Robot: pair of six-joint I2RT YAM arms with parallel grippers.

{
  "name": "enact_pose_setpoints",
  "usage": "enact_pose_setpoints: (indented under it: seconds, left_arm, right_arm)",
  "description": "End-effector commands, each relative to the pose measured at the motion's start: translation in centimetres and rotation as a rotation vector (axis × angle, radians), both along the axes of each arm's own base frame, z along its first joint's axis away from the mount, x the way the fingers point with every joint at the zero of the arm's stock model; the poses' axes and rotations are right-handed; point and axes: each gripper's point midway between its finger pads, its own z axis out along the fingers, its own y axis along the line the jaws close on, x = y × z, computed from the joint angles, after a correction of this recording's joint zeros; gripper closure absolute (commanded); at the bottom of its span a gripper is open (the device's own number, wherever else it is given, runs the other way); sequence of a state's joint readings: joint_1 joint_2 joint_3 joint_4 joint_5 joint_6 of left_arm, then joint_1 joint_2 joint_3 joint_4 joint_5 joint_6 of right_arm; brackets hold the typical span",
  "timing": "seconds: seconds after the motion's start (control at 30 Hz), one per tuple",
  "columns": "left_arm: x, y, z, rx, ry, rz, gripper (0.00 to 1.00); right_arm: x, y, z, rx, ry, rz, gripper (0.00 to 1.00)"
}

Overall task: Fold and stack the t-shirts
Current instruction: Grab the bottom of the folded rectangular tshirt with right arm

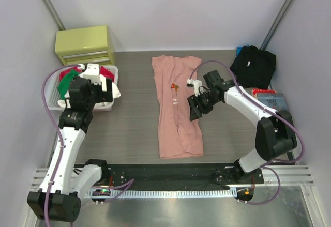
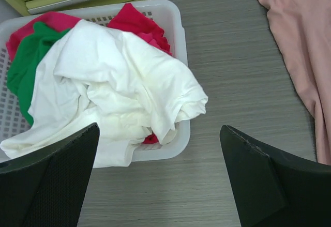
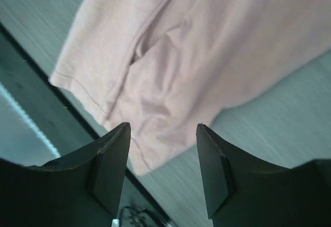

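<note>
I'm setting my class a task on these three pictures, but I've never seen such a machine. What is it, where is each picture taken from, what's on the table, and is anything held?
It is a robot: a left arm and a right arm at the near edge of a table. The wide picture looks down from above and behind them. The other two come from cameras on the wrists; the dark shapes at the bottom are each gripper's own fingers. A salmon-pink t-shirt lies in the middle, partly folded. A black t-shirt is bunched at the far right. At the left, a white basket holds white, red and green clothes, with a yellow-green drawer box behind it. The left gripper is open above the basket, the right gripper open above the pink shirt. Neither holds anything.
</note>
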State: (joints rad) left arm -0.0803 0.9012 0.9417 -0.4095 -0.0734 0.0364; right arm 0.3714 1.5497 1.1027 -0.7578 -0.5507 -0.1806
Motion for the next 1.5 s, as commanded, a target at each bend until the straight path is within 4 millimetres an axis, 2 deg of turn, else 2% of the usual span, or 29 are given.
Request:
enact_pose_setpoints:
  seconds: [0.0,0.07,0.1,0.13,0.17,0.2,0.27,0.33,0.43,0.5,0.57,0.67,0.77,0.87,1.0,1.03,1.07,1.27,1.47]
  left_arm:
    - [0.0,0.9,3.0,0.004,-0.094,0.021,0.0]
    - [0.0,0.6,2.2,-0.016,-0.081,0.006,0.0]
    - [0.0,0.4,1.2,-0.028,-0.061,-0.006,0.0]
    - [-0.1,0.0,0.9,-0.042,-0.057,-0.019,0.0]
    - [-0.1,-0.4,0.5,-0.056,-0.052,-0.042,0.0]
    - [-0.2,-0.4,-0.2,-0.058,-0.041,-0.042,0.0]
    - [-0.3,0.0,-0.2,-0.048,-0.045,-0.024,0.0]
    - [-0.3,0.1,0.0,-0.042,-0.051,-0.023,0.0]
    - [-0.1,0.1,0.3,-0.048,-0.056,-0.019,0.0]
    - [0.2,0.1,0.1,-0.047,-0.054,-0.023,0.0]
    - [0.4,0.3,-0.3,-0.044,-0.045,-0.018,0.0]
    - [0.4,0.5,-0.8,-0.036,-0.036,-0.016,0.0]
    - [0.4,0.7,-0.9,-0.032,-0.035,-0.011,0.0]
    - [0.4,1.0,-0.8,-0.025,-0.038,-0.002,0.0]
    - [0.3,1.0,-0.8,-0.021,-0.04,-0.004,0.0]
    - [0.2,1.9,-0.8,-0.02,-0.043,0.024,0.0]
    - [0.1,1.9,-0.9,-0.02,-0.041,0.024,0.0]
    - [0.4,1.9,-1.1,-0.022,-0.031,0.019,0.0]
    - [0.4,2.0,-0.7,-0.02,-0.034,0.02,0.0]
  right_arm:
    - [0.6,-3.9,1.7,-0.282,-0.124,0.094,0.4]
    - [-0.1,-4.3,1.8,-0.354,-0.168,0.135,0.4]
    - [-0.6,-4.9,1.1,-0.392,-0.179,0.142,0.4]
    - [0.1,-5.3,1.1,-0.433,-0.242,0.131,0.41]
    - [-0.5,-4.5,1.7,-0.435,-0.295,0.165,0.41]
    - [-1.7,-4.2,1.0,-0.435,-0.294,0.2,0.41]
    - [-3.9,-2.3,1.1,-0.425,-0.316,0.292,0.41]
    - [-5.8,-1.6,1.4,-0.383,-0.296,0.35,0.41]
    - [-7.3,-1.0,2.3,-0.317,-0.304,0.428,0.4]
    - [-8.7,0.1,2.6,-0.246,-0.3,0.485,0.4]
    - [-9.0,1.0,2.6,-0.201,-0.306,0.506,0.39]
    - [-8.9,1.6,0.7,-0.234,-0.323,0.529,0.38]
    - [-10.3,2.8,-1.6,-0.278,-0.286,0.626,0.46]
    - [-12.2,4.0,-3.6,-0.323,-0.263,0.735,0.46]
    - [-12.8,6.1,-4.5,-0.29,-0.278,0.769,0.5]
    - [-12.8,6.3,-4.5,-0.29,-0.283,0.772,0.5]
    - [-12.8,6.7,-4.5,-0.293,-0.288,0.779,0.5]
    - [-13.5,7.0,-5.8,-0.334,-0.313,0.822,0.49]
    - [-13.2,8.7,-7.1,-0.319,-0.335,0.84,0.46]
